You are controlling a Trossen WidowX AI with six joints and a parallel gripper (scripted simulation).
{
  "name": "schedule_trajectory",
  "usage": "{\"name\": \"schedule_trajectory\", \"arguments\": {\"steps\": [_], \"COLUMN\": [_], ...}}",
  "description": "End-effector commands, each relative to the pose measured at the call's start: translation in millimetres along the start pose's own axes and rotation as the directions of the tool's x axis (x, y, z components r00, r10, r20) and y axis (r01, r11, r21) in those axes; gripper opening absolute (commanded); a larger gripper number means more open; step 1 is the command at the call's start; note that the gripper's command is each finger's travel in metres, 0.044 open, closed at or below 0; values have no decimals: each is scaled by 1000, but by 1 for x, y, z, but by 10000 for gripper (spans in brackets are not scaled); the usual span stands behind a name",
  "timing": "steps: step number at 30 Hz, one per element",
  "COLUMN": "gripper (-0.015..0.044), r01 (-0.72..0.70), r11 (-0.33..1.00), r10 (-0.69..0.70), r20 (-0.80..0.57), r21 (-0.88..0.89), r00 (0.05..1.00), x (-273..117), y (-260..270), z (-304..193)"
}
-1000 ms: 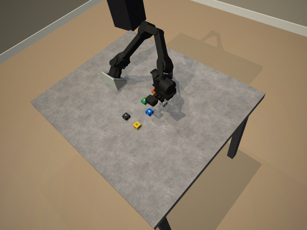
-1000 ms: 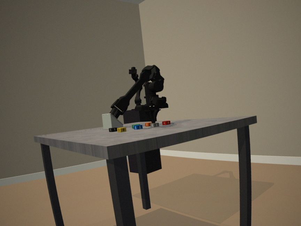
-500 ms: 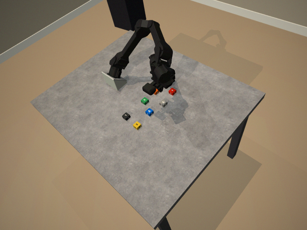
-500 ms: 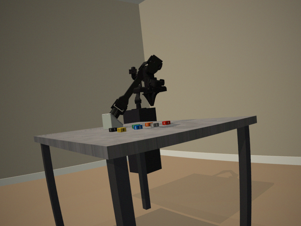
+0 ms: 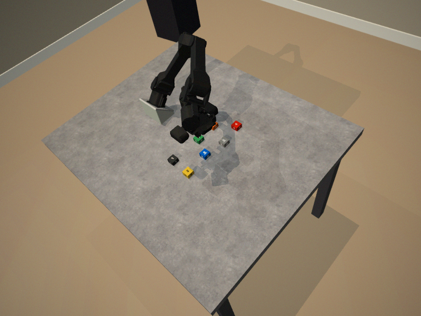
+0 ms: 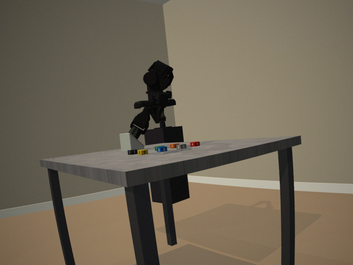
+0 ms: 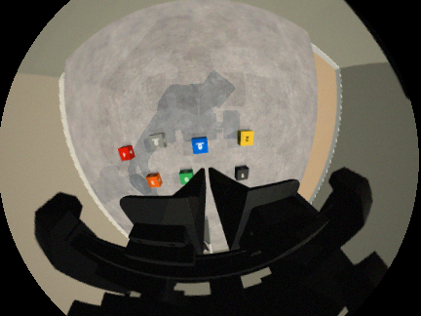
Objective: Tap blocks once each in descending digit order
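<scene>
My gripper [image 5: 199, 135] [image 6: 157, 122] [image 7: 207, 172] is shut and empty, high above the table. In the wrist view its tips appear between the green block [image 5: 198, 139] [image 7: 186, 177] and the black block [image 5: 173, 159] [image 6: 132, 152] [image 7: 242, 173], below the blue block [image 5: 204, 153] [image 6: 162, 149] [image 7: 200, 145]. The yellow block [image 5: 187, 172] [image 6: 142, 152] [image 7: 246, 138] shows a 2, the red block [image 5: 236, 126] [image 6: 195, 144] [image 7: 126, 153] a 4. The grey block [image 5: 223, 142] [image 6: 181, 146] [image 7: 157, 141] and orange block [image 6: 174, 146] [image 7: 154, 180] also lie there. The arm partly hides orange in the top view. Several digits are hard to read.
A pale wedge-shaped mount [image 5: 154, 112] [image 6: 125, 142] holds the arm's base on the grey table [image 5: 255, 217] [image 6: 199, 159]. A dark box-like column [image 5: 175, 18] [image 6: 172, 134] stands beyond the table's back corner. The arm casts a shadow over the grey block's area.
</scene>
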State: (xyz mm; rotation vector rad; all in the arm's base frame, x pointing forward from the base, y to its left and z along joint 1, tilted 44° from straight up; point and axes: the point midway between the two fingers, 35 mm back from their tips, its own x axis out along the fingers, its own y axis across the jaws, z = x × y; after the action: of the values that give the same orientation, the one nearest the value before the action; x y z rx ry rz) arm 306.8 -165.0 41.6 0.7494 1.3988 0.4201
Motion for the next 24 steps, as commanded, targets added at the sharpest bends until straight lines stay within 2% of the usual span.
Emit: {"name": "schedule_trajectory", "arguments": {"steps": [1, 3, 8, 24], "gripper": [20, 20, 20, 20], "r01": [8, 8, 5, 4], "r11": [1000, 1000, 1000, 1000], "r10": [-8, -8, -5, -4], "r20": [-1, 0, 1, 1], "r21": [-26, -26, -27, -27], "r00": [1000, 1000, 1000, 1000], "x": [0, 11, 78, 97], "y": [0, -1, 0, 0], "z": [1, 2, 2, 2]}}
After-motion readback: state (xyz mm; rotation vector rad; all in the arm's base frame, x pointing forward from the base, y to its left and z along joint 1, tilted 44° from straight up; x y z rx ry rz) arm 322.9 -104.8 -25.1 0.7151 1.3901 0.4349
